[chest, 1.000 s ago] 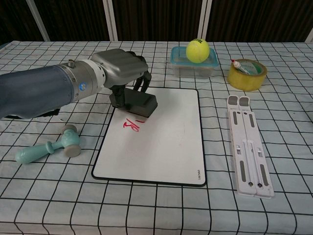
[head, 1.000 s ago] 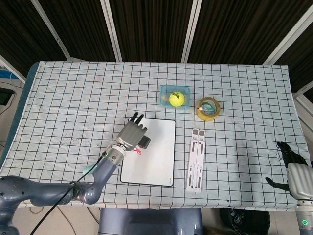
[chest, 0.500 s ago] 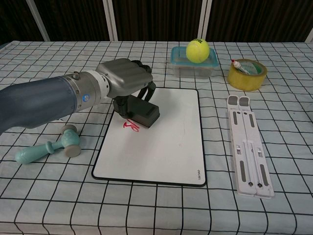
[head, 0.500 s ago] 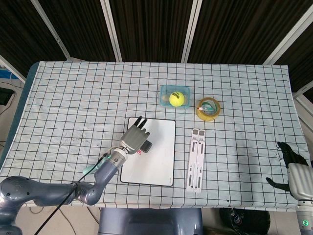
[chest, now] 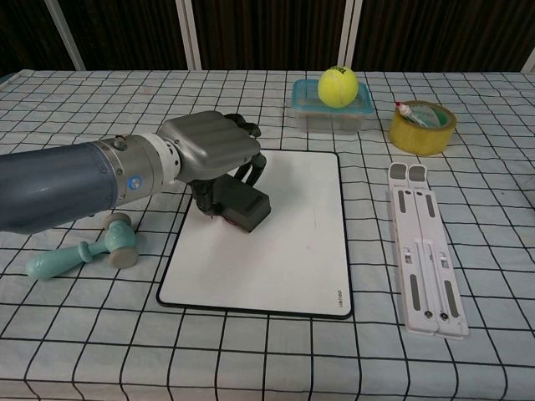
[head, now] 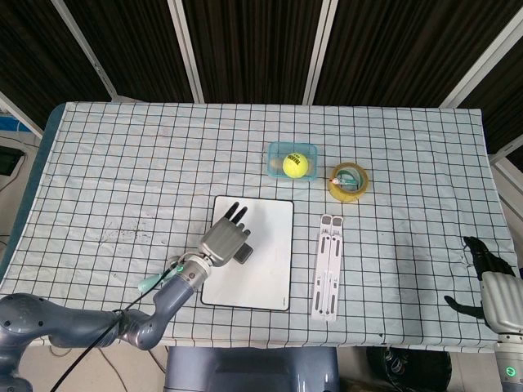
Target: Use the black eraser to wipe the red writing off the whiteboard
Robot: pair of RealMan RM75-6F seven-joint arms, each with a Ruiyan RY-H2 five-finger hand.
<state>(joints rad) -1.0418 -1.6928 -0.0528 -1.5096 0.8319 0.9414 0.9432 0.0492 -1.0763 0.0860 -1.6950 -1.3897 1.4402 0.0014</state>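
Note:
My left hand (chest: 207, 149) (head: 226, 238) grips the black eraser (chest: 243, 206) (head: 243, 253) from above and presses it flat on the left part of the whiteboard (chest: 284, 251) (head: 265, 273). The eraser lies where the red writing was; only a tiny red trace shows at its left edge, the rest is hidden beneath it. The remaining board surface looks white. My right hand (head: 489, 282) hangs at the far right edge of the head view, above the table, with nothing visibly in it; its fingers are too small to read.
A teal toy hammer (chest: 82, 248) lies left of the board. A white folding stand (chest: 422, 257) lies to its right. Behind are a tennis ball (chest: 338, 86) on a clear blue box (chest: 330, 115) and a yellow tape roll (chest: 422, 127).
My left hand has slid the eraser toward the near edge over the red writing. The red marks seen earlier are now covered or gone. The right hand has not moved.

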